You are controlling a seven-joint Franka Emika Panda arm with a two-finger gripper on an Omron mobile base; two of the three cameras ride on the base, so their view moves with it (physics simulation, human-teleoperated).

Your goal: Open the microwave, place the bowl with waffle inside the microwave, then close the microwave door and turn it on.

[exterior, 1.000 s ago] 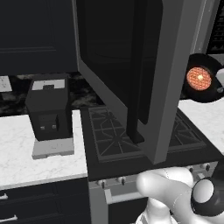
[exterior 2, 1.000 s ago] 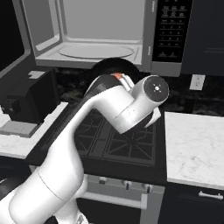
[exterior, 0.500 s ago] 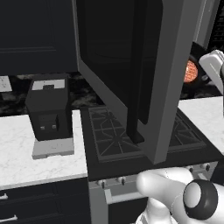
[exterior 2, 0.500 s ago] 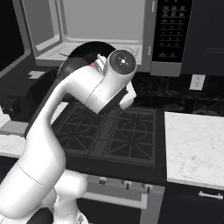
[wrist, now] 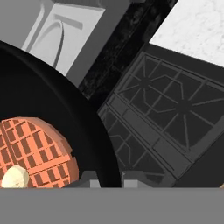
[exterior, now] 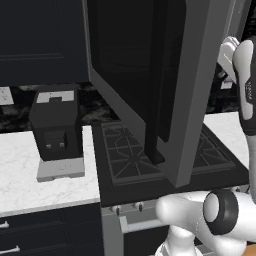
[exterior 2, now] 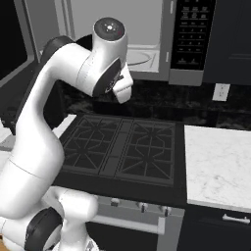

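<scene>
The bowl with waffle (wrist: 52,100) looms dark and round at the left of the hand view, with an orange-brown waffle (wrist: 37,151) and a pale lump inside. My gripper (wrist: 109,179) is shut on its near rim, the fingertips (wrist: 89,177) showing at the bottom. The microwave (exterior 2: 191,34) stands open, its pale cavity and glass turntable (exterior 2: 139,58) just behind my raised arm. The bowl hangs in front of that opening, above the stove. The microwave door (exterior: 150,75) is swung wide toward the camera; my hand (exterior: 228,55) shows past its right edge.
A black coffee machine (exterior: 56,125) stands on the white counter (exterior: 20,170) left of the stove (exterior 2: 122,147). The open door juts out over the burners. More white counter (exterior 2: 220,162) lies right of the stove. Dark cabinets flank the microwave.
My arm has lifted the bowl up and left toward the open cavity. In the left base view the bowl has gone behind the door's edge.
</scene>
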